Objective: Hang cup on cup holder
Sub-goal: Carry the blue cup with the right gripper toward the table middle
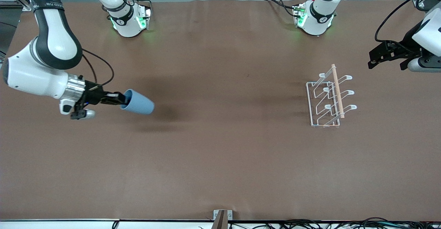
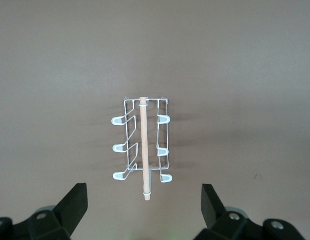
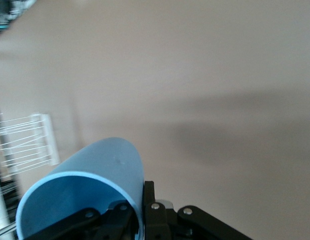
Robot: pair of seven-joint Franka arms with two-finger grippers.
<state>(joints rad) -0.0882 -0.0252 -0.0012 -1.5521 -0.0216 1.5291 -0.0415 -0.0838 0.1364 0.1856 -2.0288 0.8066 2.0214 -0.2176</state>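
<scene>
My right gripper (image 1: 121, 99) is shut on the rim of the light-blue cup (image 1: 137, 102), one finger inside and one outside. It holds the cup on its side above the table at the right arm's end. In the right wrist view the cup (image 3: 94, 185) fills the lower part of the picture at my gripper (image 3: 144, 210). The cup holder (image 1: 329, 98), a white wire rack with looped prongs and a wooden rod on top, stands at the left arm's end. My left gripper (image 1: 373, 58) is open and empty above the table beside the rack, which shows in its wrist view (image 2: 143, 147).
The brown table top (image 1: 220, 146) is bare between the cup and the rack. The two arm bases (image 1: 127, 22) stand along the edge farthest from the front camera. Cables lie along the edge nearest to it.
</scene>
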